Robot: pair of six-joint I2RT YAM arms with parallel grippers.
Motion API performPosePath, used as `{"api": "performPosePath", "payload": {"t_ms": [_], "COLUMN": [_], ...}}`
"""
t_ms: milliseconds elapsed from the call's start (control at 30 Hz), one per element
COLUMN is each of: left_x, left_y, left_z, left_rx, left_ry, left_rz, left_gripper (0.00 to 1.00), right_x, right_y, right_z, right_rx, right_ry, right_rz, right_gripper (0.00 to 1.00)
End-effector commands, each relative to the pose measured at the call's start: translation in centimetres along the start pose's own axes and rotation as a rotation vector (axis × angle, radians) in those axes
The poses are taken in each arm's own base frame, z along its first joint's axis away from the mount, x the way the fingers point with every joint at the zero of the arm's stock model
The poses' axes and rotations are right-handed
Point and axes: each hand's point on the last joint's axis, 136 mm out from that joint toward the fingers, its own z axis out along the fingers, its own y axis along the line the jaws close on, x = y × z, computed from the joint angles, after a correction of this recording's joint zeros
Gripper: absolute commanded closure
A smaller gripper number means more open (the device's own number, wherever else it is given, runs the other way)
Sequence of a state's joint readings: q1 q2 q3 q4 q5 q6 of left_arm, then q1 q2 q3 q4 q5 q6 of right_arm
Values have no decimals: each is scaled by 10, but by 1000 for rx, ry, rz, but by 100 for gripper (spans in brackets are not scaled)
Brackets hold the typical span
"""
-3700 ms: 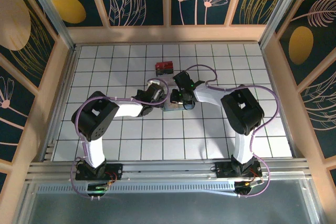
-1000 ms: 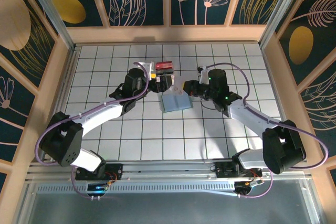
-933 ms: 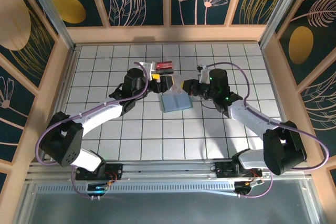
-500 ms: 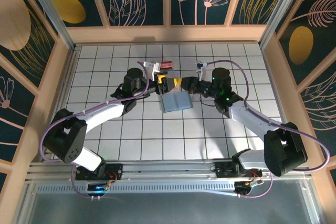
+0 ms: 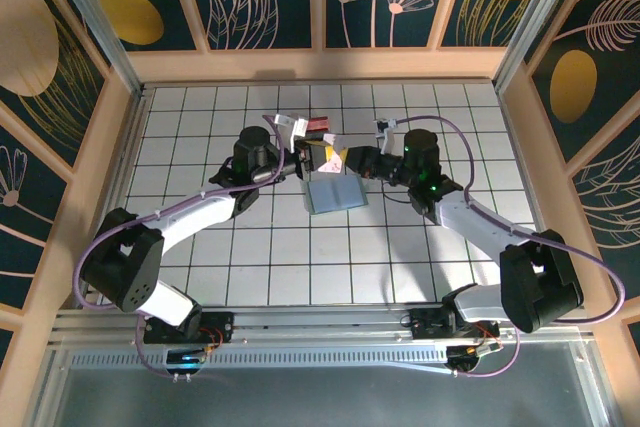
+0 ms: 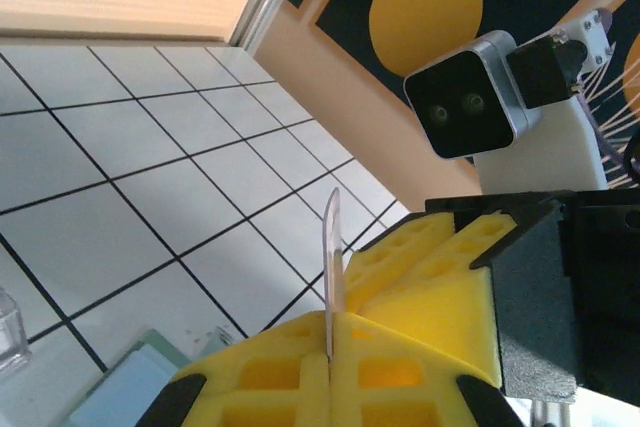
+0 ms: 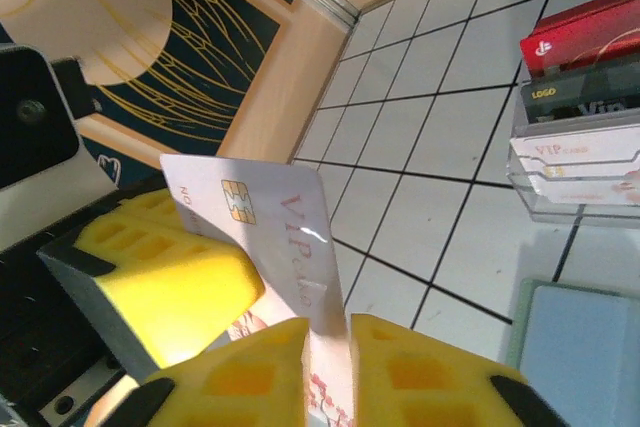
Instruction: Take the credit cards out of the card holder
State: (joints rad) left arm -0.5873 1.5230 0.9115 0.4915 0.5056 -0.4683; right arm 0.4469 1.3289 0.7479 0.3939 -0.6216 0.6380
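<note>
Above the table, between the two arms, hangs a white-pink credit card (image 5: 328,156) marked VIP, with a gold chip (image 7: 270,217). My left gripper (image 5: 312,159) is shut on it; in the left wrist view the card (image 6: 331,247) stands edge-on out of the closed yellow pads (image 6: 330,332). My right gripper (image 5: 345,160) faces it, and its pads (image 7: 328,332) stand slightly apart with the card's other end running loosely through the gap. The pale blue-grey card holder (image 5: 335,195) lies flat on the tiles just below (image 7: 580,337).
A small clear box (image 5: 313,128) behind the holder contains a red card (image 7: 585,32), a dark card and a white VIP card stacked inside. Wooden walls frame the white tiled table (image 5: 200,237). Open tiles lie to the left, right and front.
My left gripper has closed on the white-pink card that the right gripper held out. The right gripper's pads have since parted a little. Both grippers drew together above the holder.
</note>
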Motion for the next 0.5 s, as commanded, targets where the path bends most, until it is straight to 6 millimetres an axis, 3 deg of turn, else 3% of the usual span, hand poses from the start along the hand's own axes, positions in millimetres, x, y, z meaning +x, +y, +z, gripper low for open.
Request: {"api": "performPosePath", "payload": {"t_ms": [0, 133, 300, 467], "left_x": [-1, 1, -1, -18], "left_y": [13, 25, 53, 78], "left_z": [-2, 2, 7, 17], "left_rx": [-76, -116, -188, -248], "left_ry": [66, 161, 251, 303], "left_rz": [163, 344, 547, 737], "left_gripper": [100, 100, 100, 100], "right_x": [-10, -19, -31, -42], "right_y": [6, -8, -25, -28], "right_z": [-6, -19, -46, -73], "right_rx": [31, 153, 320, 421], "right_ry": [-28, -72, -151, -229], "right_rz": [-54, -68, -80, -92], "right_gripper": [70, 55, 51, 49]}}
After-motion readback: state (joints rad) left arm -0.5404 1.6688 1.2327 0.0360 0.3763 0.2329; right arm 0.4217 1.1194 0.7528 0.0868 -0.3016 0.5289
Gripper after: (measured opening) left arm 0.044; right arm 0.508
